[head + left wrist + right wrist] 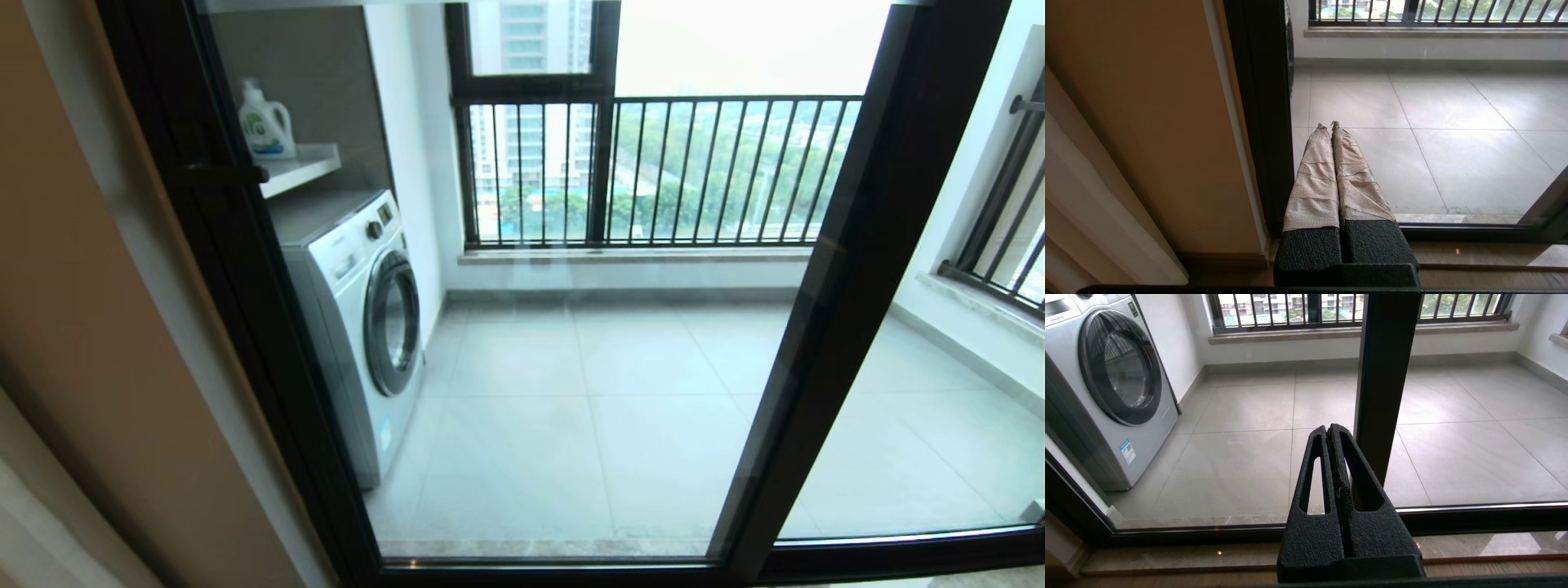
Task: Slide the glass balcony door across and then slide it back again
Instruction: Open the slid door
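The glass balcony door (pixel 571 367) fills the middle of the head view, a clear panel in a narrow black frame. Its small black handle (pixel 229 174) sticks out from the left upright (pixel 261 327), which stands against the wall. Neither arm shows in the head view. In the left wrist view my left gripper (pixel 1329 124) is shut, its tape-wrapped fingers (pixel 1314 179) empty, low down beside that left upright (pixel 1261 122). In the right wrist view my right gripper (pixel 1328 428) is shut on nothing, just in front of the glass next to the door's right upright (pixel 1384 375).
Behind the glass stand a washing machine (pixel 359 318), a detergent bottle (pixel 265 122) on a shelf, and a black-railed window (pixel 653 171). A second black-framed glass panel (pixel 922 408) lies to the right. A tan wall (pixel 82 327) and a pale curtain (pixel 1094 212) are on the left.
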You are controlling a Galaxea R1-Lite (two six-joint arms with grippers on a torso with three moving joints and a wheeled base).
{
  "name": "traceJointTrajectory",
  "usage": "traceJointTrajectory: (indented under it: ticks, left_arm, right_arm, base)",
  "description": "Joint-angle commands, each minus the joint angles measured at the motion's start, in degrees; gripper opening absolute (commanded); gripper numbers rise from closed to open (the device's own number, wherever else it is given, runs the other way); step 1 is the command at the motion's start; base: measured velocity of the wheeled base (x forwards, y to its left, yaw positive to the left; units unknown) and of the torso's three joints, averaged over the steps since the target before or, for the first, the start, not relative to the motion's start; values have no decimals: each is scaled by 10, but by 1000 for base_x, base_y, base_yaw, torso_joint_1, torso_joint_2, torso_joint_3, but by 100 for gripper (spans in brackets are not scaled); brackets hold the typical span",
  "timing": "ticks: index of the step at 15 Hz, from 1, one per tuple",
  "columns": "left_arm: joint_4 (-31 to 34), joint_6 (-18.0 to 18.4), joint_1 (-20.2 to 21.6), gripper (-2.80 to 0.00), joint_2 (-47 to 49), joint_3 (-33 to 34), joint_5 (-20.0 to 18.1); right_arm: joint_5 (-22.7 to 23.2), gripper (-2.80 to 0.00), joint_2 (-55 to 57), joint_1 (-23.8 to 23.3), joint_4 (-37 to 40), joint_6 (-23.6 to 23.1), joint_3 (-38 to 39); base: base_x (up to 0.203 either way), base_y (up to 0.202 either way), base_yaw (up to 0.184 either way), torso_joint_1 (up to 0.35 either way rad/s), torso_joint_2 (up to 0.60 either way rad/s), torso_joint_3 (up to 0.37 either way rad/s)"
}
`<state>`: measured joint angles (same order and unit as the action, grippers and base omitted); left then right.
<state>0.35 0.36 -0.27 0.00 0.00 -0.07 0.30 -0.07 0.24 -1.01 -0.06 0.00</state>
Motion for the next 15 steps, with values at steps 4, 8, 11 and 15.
traceJointTrajectory:
  ticks: [4, 8, 11, 15]
  left_arm:
    - [0, 0, 0, -280, 1, 0, 0]
    - [0, 0, 0, -280, 1, 0, 0]
    - [0, 0, 0, -280, 1, 0, 0]
    - [1, 39, 0, -280, 1, 0, -4]
  right_arm:
    - [0, -280, 1, 0, 0, 0, 4]
    - [0, -280, 1, 0, 0, 0, 4]
    - [0, -280, 1, 0, 0, 0, 4]
    - [0, -280, 1, 0, 0, 0, 4]
  base:
    - [0, 0, 0, 0, 0, 0]
    - [0, 0, 0, 0, 0, 0]
    - [0, 0, 0, 0, 0, 0]
    - [0, 0, 0, 0, 0, 0]
